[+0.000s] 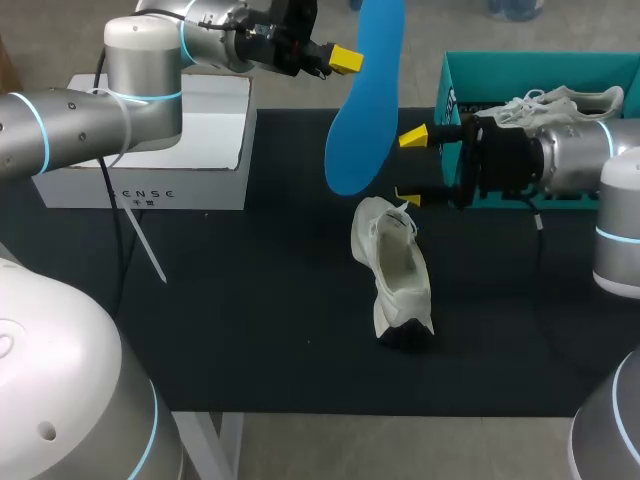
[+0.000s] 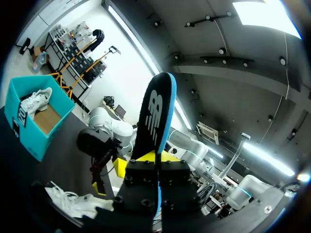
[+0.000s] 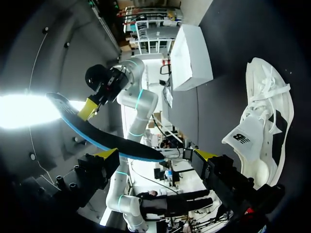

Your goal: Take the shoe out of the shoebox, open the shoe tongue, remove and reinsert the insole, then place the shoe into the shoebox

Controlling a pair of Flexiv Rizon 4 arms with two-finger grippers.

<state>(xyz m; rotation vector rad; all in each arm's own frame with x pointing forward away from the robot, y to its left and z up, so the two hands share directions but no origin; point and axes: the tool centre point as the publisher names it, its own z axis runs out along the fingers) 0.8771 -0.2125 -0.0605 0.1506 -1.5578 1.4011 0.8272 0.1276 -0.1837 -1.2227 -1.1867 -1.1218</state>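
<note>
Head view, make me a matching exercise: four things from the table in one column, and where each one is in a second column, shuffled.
Things:
1. blue insole
2. loose white shoe
3. teal shoebox
4. white box

Places:
A. lying on the dark mat
B. holding a second shoe
C. held up in the jaws of the left arm
D. standing at the mat's far left corner

Pairs: 1-C, 2-A, 3-B, 4-D.
</note>
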